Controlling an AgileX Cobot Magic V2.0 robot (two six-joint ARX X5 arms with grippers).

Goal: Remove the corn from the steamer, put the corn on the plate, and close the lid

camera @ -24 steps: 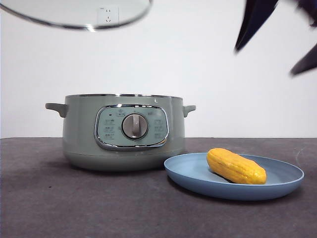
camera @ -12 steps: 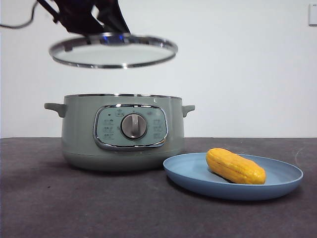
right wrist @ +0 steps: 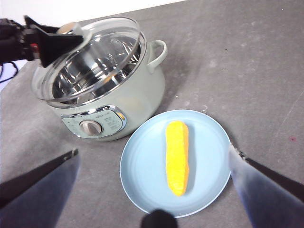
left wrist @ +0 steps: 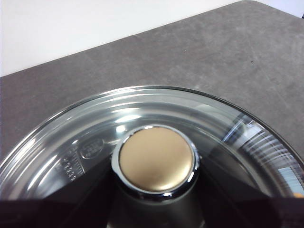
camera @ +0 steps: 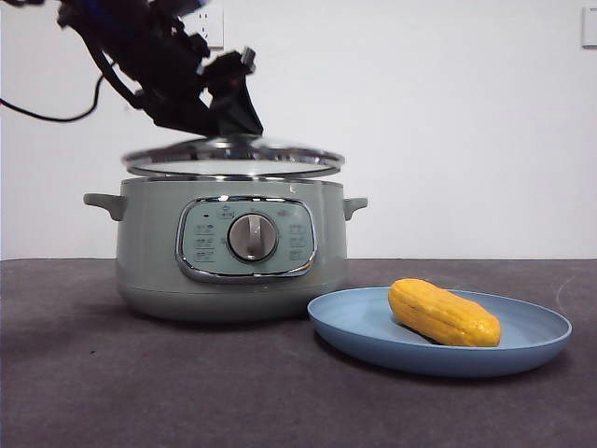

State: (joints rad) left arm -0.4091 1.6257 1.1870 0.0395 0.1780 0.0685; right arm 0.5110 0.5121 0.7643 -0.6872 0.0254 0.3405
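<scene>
The sage-green steamer (camera: pixel 231 252) stands left of centre on the table; it also shows in the right wrist view (right wrist: pixel 104 102). My left gripper (camera: pixel 224 117) is shut on the knob (left wrist: pixel 156 159) of the glass lid (camera: pixel 233 156) and holds the lid just above the steamer's rim, slightly off to one side in the right wrist view (right wrist: pixel 88 57). The corn (camera: pixel 443 313) lies on the light-blue plate (camera: pixel 522 345) to the steamer's right. My right gripper (right wrist: pixel 154 164) is open and empty, high above the plate (right wrist: pixel 142 166) and the corn (right wrist: pixel 177 156).
The dark grey table (camera: pixel 140 383) runs in front of and around the steamer and plate. A white wall with a socket (camera: pixel 210 28) stands behind. A black cable (camera: pixel 47 114) hangs from the left arm.
My left gripper has lowered the lid from high at the upper left down to just above the steamer's rim. The right gripper has gone up out of the front view.
</scene>
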